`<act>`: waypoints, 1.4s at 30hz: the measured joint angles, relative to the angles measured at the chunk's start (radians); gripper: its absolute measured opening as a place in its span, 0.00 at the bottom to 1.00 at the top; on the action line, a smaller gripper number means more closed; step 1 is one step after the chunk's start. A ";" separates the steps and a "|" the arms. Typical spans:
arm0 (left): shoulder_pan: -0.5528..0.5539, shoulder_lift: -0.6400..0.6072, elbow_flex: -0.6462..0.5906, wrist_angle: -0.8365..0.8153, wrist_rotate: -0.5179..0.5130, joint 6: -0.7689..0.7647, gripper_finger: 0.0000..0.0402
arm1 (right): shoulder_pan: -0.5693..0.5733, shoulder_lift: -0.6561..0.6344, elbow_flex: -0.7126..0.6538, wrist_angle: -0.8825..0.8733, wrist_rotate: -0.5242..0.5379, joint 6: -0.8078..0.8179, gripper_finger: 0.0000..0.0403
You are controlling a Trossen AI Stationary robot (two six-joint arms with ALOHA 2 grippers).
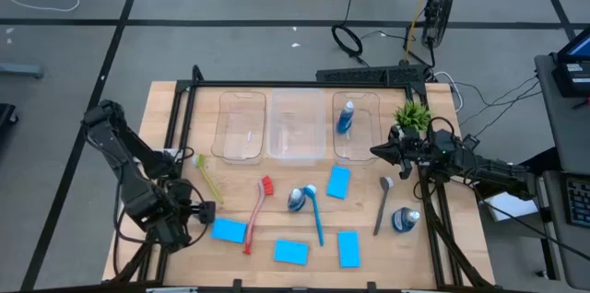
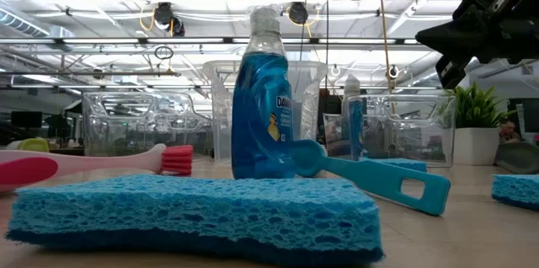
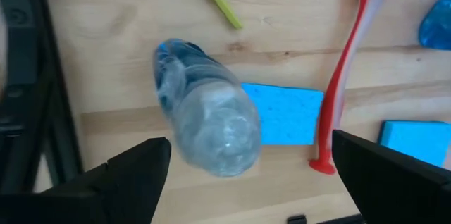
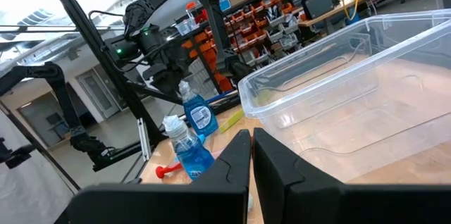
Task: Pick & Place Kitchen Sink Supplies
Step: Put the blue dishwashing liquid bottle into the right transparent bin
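Note:
My left gripper [image 1: 203, 210] [image 3: 251, 145] is open at the table's near left. A small blue bottle [image 3: 211, 118] sits below its wide-apart fingers and also shows in the right wrist view [image 4: 199, 115], cap up and tilted. My right gripper [image 1: 380, 152] [image 4: 251, 155] is shut and empty, raised beside the right bin [image 1: 355, 125]; that bin holds another bottle [image 1: 346, 118]. A third bottle [image 1: 297, 199] stands mid-table, and one more [image 1: 406, 219] stands at the right. Four sponges [image 1: 229, 230] [image 1: 290, 251] [image 1: 348, 249] [image 1: 338, 181] lie flat, as do the yellow-green [image 1: 207, 178], red [image 1: 258, 212], blue [image 1: 315, 217] and grey [image 1: 383, 205] brushes. My left gripper is open above the bottle. Both fingers are well apart from it.
Three clear bins [image 1: 241, 127] [image 1: 297, 127] stand in a row at the table's far side. A small potted plant [image 1: 412, 113] is at the far right, close to my right arm. The black frame rails [image 1: 180, 127] run along the table's edges.

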State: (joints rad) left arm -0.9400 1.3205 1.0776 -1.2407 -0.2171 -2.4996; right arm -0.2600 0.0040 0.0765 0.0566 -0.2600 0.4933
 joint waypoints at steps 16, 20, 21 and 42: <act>0.070 0.000 -0.037 0.015 0.086 0.034 0.92 | 0.000 0.000 0.000 0.000 0.002 -0.009 0.01; 0.087 0.003 -0.037 0.012 0.086 0.037 0.90 | 0.000 0.000 0.000 0.000 0.001 -0.010 0.01; 0.091 0.006 -0.037 0.011 0.086 0.040 0.89 | 0.000 0.000 0.000 0.000 0.001 -0.010 0.01; 0.116 0.083 -0.037 0.011 0.131 0.023 0.59 | 0.000 0.000 0.000 0.000 0.001 -0.008 0.01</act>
State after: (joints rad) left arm -0.8238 1.4036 1.0405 -1.2295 -0.0861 -2.4762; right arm -0.2600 0.0042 0.0765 0.0566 -0.2592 0.4854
